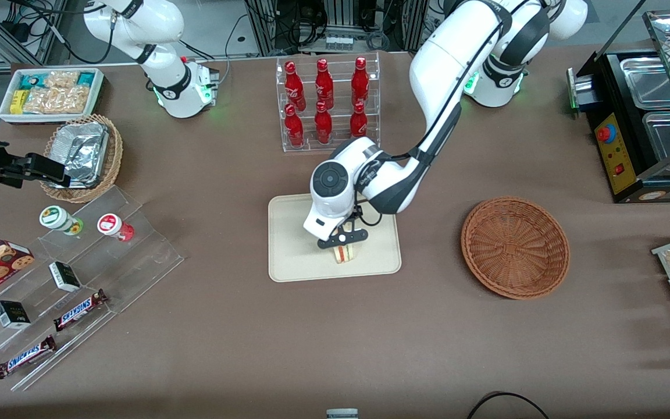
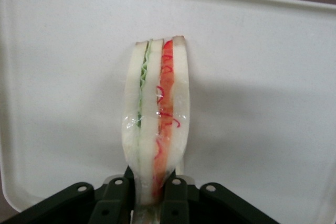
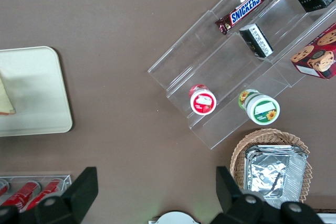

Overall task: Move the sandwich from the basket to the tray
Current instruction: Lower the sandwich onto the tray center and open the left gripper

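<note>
The sandwich (image 1: 345, 254), a pale bread wedge with red-orange and green filling, is down on the cream tray (image 1: 288, 256), near the tray's middle. My left gripper (image 1: 344, 245) is shut on the sandwich; in the left wrist view the black fingers (image 2: 122, 192) press both bread faces of the sandwich (image 2: 157, 114) over the tray's floor (image 2: 63, 87). The reddish-brown wicker basket (image 1: 515, 247) stands empty on the table beside the tray, toward the working arm's end.
A clear rack of red bottles (image 1: 326, 102) stands farther from the front camera than the tray. A clear stepped shelf (image 1: 79, 273) with snacks, a tan basket with a foil container (image 1: 82, 154) and a white snack bin (image 1: 50, 93) lie toward the parked arm's end. A black food warmer (image 1: 643, 116) stands toward the working arm's end.
</note>
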Controlling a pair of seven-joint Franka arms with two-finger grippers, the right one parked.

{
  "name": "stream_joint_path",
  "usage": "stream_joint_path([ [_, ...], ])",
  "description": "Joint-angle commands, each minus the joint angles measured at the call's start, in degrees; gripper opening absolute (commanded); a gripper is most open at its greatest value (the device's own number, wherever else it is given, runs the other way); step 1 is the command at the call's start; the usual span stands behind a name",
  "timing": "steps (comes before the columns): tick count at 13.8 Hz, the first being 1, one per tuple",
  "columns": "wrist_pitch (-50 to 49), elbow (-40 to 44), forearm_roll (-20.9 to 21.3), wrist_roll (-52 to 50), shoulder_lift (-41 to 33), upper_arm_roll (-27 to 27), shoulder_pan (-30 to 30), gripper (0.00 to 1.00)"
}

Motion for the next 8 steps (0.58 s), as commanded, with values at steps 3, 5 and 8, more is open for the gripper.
stream_joint_path([
  [3, -1.67, 1.96, 0.89, -1.43, -1.29, 0.92, -0.92, 1.00],
  [5, -3.69, 3.00, 0.63, -0.81, -2.61, 0.83, -0.66, 1.00],
  [8, -10.09, 8.27, 0.53, 1.72, -2.97, 0.83, -0.57, 1.00],
])
